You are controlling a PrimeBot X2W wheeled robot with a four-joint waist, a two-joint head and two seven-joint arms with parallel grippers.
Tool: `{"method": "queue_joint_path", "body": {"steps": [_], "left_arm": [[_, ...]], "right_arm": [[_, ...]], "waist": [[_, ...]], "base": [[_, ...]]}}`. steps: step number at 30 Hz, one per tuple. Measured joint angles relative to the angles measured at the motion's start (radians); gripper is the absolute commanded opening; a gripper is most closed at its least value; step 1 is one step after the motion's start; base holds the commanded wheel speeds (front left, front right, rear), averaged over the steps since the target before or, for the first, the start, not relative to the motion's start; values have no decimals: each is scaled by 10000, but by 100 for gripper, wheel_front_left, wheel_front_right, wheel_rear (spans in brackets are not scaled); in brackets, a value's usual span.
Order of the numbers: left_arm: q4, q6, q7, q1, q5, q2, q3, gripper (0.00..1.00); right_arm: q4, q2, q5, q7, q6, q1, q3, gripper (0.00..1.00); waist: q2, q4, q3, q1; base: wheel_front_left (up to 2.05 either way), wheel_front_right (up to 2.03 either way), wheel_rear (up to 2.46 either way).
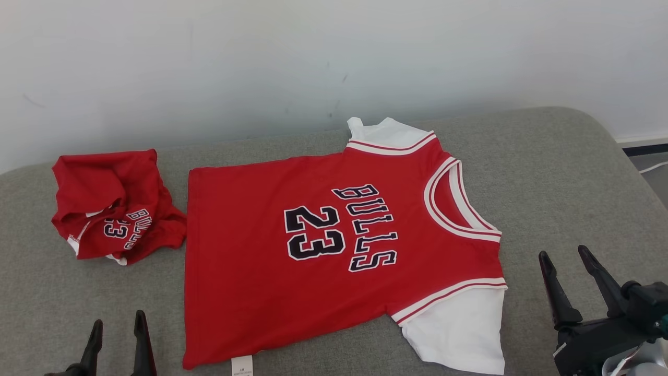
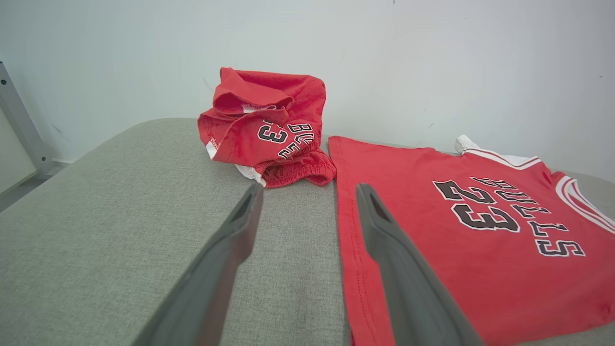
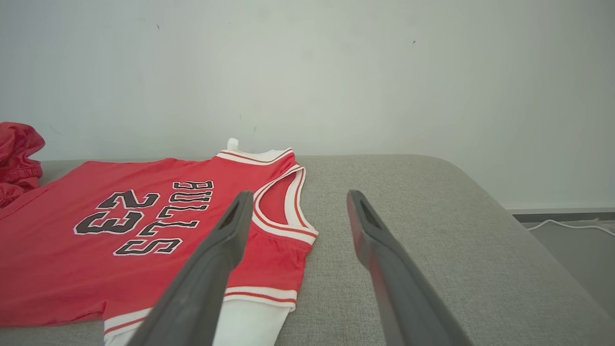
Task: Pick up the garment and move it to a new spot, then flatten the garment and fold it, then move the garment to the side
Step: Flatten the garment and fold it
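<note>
1. The red jersey [image 1: 334, 250] is lying flat across the middle of the head view, lettering up, with its collar toward the right and its hem toward the left. It is looking spread and smooth, so folding is probably the step in hand.
2. Its white sleeves [image 1: 459, 329] are sticking out at the upper and lower right, likely waiting to be tucked in.
3. The left gripper [image 1: 118, 319] is hovering at the lower left near the hem, fingers spread and holding nothing.
4. The right gripper [image 1: 564, 253] is hovering at the lower right beside the collar end, fingers spread and empty. Each arm seems to be taking one end.
5. A crumpled red bundle [image 1: 112, 206] is sitting at the left, just beside the hem, on the grey cushion [image 1: 574, 172].
</note>
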State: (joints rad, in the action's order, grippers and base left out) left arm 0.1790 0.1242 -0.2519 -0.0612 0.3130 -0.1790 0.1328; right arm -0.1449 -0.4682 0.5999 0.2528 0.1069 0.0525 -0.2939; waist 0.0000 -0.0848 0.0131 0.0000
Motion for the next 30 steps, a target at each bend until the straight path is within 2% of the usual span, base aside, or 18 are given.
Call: {"method": "queue_joint_path", "body": {"steps": [30], "left_arm": [[-416, 0, 0, -201, -886, 290, -236, 100]], "right_arm": [[0, 663, -667, 23, -12, -478, 815, 100]], "waist": [[0, 236, 71, 0]], "base": [[0, 0, 0]]}}
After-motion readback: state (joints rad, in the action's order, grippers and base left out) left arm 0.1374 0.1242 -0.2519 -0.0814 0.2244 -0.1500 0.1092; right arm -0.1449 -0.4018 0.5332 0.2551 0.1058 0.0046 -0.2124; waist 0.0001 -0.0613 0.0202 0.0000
